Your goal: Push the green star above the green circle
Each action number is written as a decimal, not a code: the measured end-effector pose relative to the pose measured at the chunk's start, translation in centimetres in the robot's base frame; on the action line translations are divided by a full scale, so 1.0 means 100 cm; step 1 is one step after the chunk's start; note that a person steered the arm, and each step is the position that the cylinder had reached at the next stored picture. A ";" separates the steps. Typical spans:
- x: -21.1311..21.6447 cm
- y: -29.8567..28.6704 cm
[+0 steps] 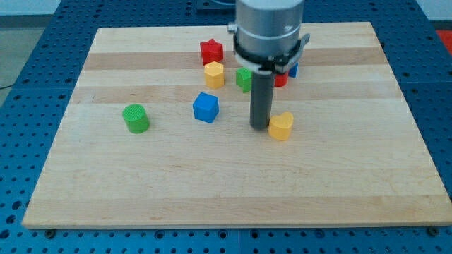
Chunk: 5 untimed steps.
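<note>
My tip (260,127) has no claw, just a bare rod. Green star (244,78) sits just beyond it toward the far edge; green circle (135,118) is well off toward the left edge.

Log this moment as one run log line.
tip: left of, beside yellow block | green star: partly hidden behind rod | green circle: far left, untouched | push: not done

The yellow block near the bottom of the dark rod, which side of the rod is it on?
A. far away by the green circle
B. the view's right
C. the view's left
B: the yellow block sits right beside my tip, on the view's right of it, while the green circle is far off toward the view's left.
</note>
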State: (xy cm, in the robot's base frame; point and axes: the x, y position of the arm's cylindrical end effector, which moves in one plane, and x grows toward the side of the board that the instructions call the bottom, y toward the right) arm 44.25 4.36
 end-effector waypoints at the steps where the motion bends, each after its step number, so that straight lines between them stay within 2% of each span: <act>1: -0.050 0.008; 3: -0.101 -0.020; 4: -0.153 -0.019; 5: -0.162 -0.019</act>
State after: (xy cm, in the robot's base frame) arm 28.09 2.46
